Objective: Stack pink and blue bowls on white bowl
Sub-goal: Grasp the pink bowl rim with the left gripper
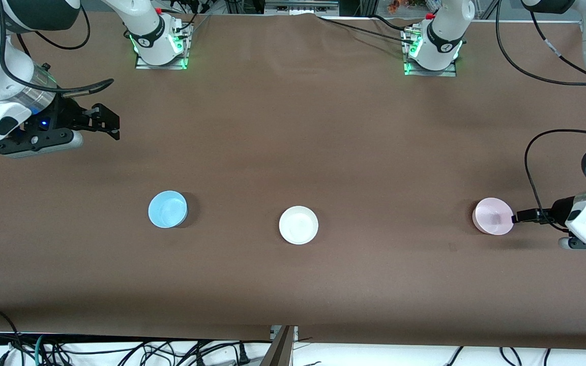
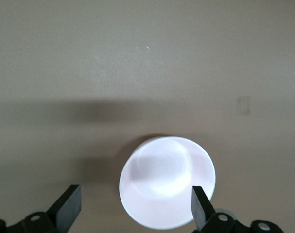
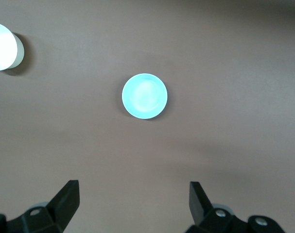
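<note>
The pale pink bowl (image 1: 493,216) sits upright toward the left arm's end of the table. My left gripper (image 1: 519,217) is open and still well above that bowl's rim. In the left wrist view the pink bowl (image 2: 166,182) lies between the spread fingers (image 2: 200,206), with one finger over its rim; the gripper (image 2: 136,204) holds nothing. The white bowl (image 1: 298,224) sits mid-table. The sky-blue bowl (image 1: 167,209) sits toward the right arm's end. My right gripper (image 1: 112,123) is open and empty, up over bare table. Its wrist view (image 3: 132,199) shows the blue bowl (image 3: 145,95) and white bowl (image 3: 1,46).
The brown table cover (image 1: 293,127) carries only the three bowls, which stand in a row well apart. The two arm bases (image 1: 160,46) (image 1: 433,51) stand at the edge farthest from the front camera. Cables lie below the table's near edge (image 1: 120,351).
</note>
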You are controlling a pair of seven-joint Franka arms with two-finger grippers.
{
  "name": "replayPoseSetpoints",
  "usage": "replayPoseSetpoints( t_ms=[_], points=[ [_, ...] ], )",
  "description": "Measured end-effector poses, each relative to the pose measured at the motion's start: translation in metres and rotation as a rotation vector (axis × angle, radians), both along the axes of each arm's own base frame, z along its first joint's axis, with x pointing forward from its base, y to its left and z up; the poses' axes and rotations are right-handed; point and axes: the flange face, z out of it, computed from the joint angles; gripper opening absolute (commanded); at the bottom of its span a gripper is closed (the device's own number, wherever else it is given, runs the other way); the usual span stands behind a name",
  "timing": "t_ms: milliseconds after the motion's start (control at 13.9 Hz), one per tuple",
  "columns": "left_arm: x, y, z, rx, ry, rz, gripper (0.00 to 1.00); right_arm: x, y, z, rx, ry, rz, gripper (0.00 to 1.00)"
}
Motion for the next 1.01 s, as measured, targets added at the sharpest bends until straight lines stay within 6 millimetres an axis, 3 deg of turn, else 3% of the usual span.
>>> replayPoseSetpoints(
  t_ms=[360, 505, 721, 1009],
  points=[
    [0.005, 0.004, -0.029, 0.022, -0.037, -0.004, 1.00, 0.005, -0.002, -0.013, -0.004, 0.025, -0.004, 1.00],
    [0.003, 0.005, -0.043, 0.008, -0.027, 0.007, 0.90, 0.007, -0.005, -0.018, -0.006, 0.033, -0.011, 1.00],
    [-0.001, 0.004, -0.059, -0.014, -0.009, 0.023, 0.66, 0.008, -0.008, -0.018, -0.017, 0.035, -0.013, 1.00],
    [-0.003, 0.004, -0.061, -0.014, -0.009, 0.024, 0.55, 0.007, -0.009, -0.009, -0.050, 0.015, -0.004, 1.00]
  ],
)
